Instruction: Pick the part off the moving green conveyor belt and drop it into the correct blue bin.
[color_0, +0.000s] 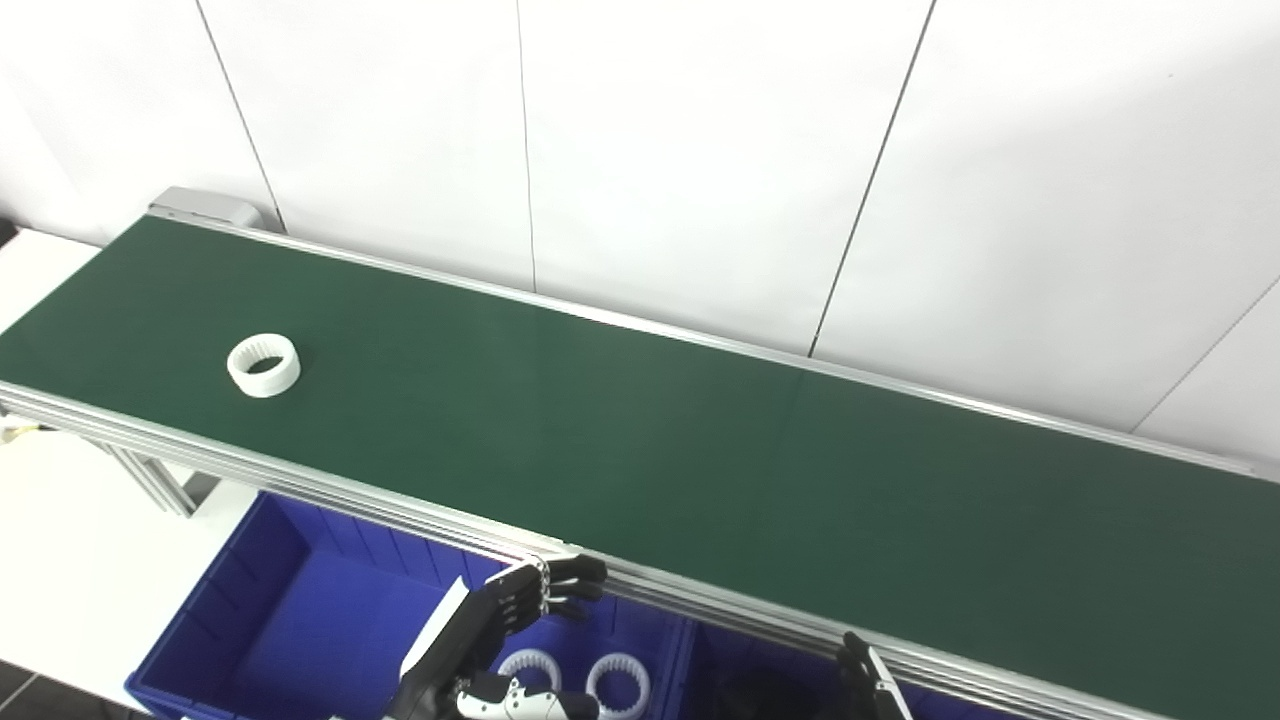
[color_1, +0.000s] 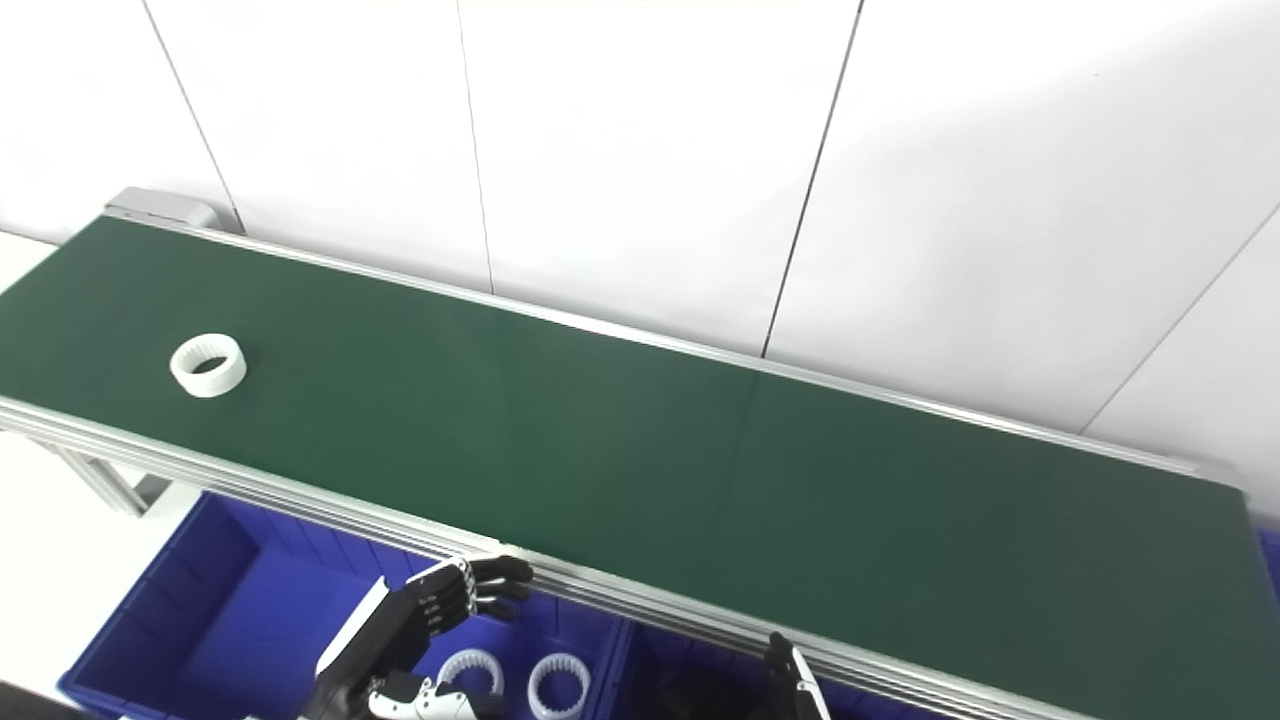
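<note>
2 white rings (color_0: 574, 682) lay in the blue bin (color_0: 300, 610) just under the left hand (color_0: 500, 625), whose fingers were spread and empty. Only a tip of the right hand (color_0: 865, 680) showed, state unclear. Far beyond-left, the white ring part (color_0: 263, 365) sat on the green belt (color_0: 700, 470).

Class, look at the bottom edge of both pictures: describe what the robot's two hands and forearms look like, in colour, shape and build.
The left robot hand has black, segmented fingers with small silvery metal parts at the knuckles. A flat white panel covers its back, and the wrist below is black with a white shell. Of the right robot hand only a sliver shows: black, with a thin white edge. No cables or markings can be seen.
</note>
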